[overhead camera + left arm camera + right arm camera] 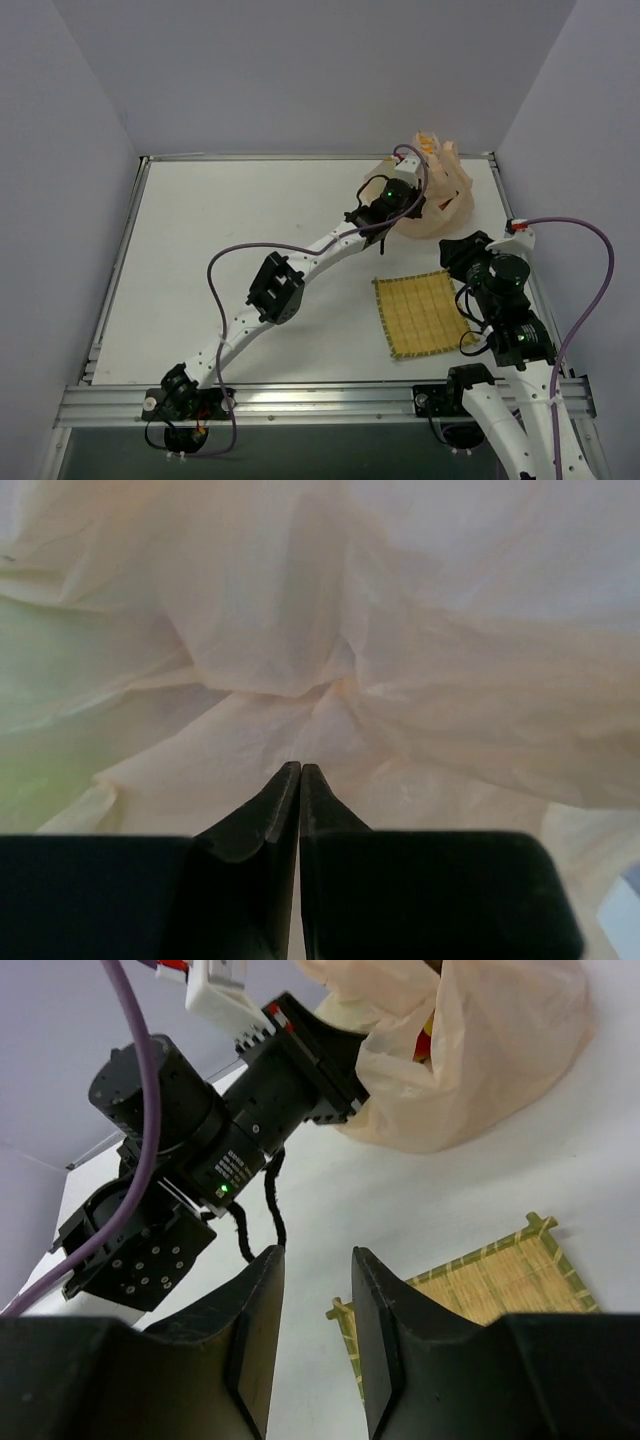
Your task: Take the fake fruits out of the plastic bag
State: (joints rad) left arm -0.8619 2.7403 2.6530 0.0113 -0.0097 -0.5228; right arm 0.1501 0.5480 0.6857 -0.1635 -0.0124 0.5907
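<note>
Left hand (300, 767) is pressed shut against the plastic bag (445, 208) at the far right of the surface (250, 230), fake fruits hidden inside, so it could just drag the flimsy thing along since the right hand (315, 1290), slightly spread and empty, isn't pinning it.

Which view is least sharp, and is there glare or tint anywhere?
Left wrist view: softest, plastic bag washed out at top, green tint at left, left gripper a dark silhouette. Right wrist view: crisp on the woven mat. Top external view: even light.
</note>
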